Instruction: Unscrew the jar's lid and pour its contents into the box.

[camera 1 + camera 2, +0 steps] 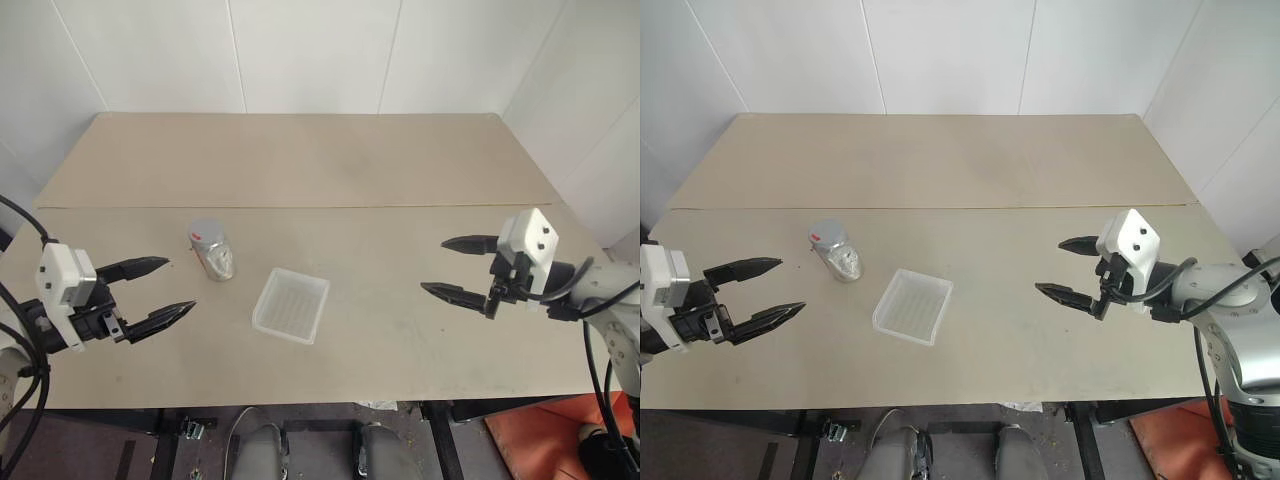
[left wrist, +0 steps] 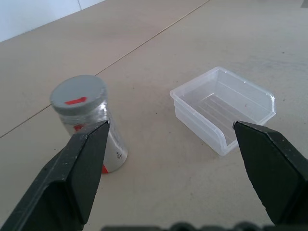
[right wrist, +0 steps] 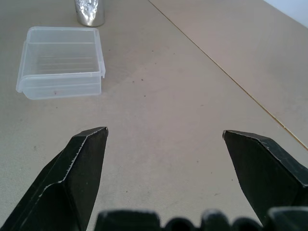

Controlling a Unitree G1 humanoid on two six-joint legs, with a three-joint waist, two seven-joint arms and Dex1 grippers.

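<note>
Nothing is done yet: the jar (image 1: pixel 212 250) stands capped by its lid (image 2: pixel 78 96) just beside the empty box (image 1: pixel 291 305), with left hand (image 1: pixel 150 293) and right hand (image 1: pixel 458 268) both spread apart, holding nothing.

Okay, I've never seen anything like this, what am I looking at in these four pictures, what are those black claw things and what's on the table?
It is a two-armed robot at a table. The two wide pictures come from cameras in its head, looking down. The black claws are its grippers: the left gripper and the right gripper, both open and holding nothing. The two close-ups come from cameras on each wrist, looking out between that gripper's fingers. On the table stands a small shiny jar with its grey lid still on, marked red on top. Beside it, a little apart, lies a shallow clear plastic box, which looks empty.
</note>
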